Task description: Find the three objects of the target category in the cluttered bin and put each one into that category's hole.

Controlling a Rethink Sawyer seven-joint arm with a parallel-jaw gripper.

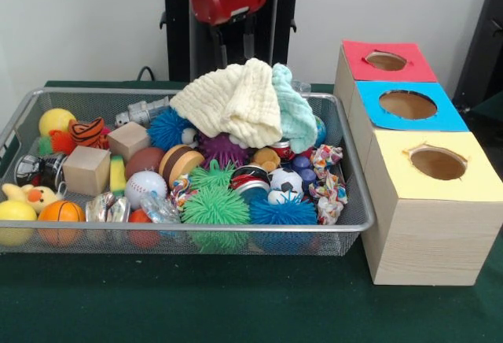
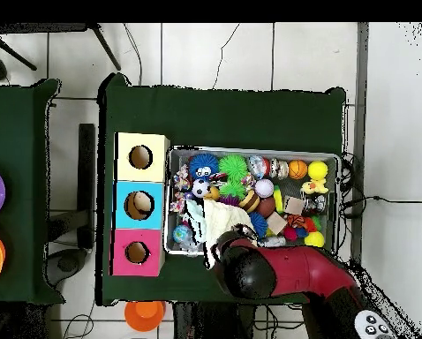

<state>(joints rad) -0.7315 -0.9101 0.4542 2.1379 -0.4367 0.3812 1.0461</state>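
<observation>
You're at the search stage, nothing's been sorted yet by the look of it. The red and black arm sits over the robot-side edge of the silver wire-mesh bin. The gripper hangs behind the pale yellow waffle cloth that's heaped on the pile, w/ a mint green cloth beside it. The gripper's open, the fingers are spread apart in the front view, though the overhead view blocks them w/ the arm.

Targets you can see: yellow stuffed duckling w/ orange beak at the bin's front-view left end, near the camera-side corner, next to a small orange basketball. Orange black-striped stuffed toy is farther back on the same side, just beside a smooth yellow ball. Third stuffed animal isn't showing; prob. buried, maybe under the cloths.

Red-surround round hole is on the pale wooden box, at the end nearest the robot, beyond the blue and yellow ones.

Next move, as I judge it: take the arm across to the toy end, come down open on the striped toy or the duckling, clear of the wooden cubes and balls, then carry it to the red hole. Shift the cloths later to find no. 3
</observation>
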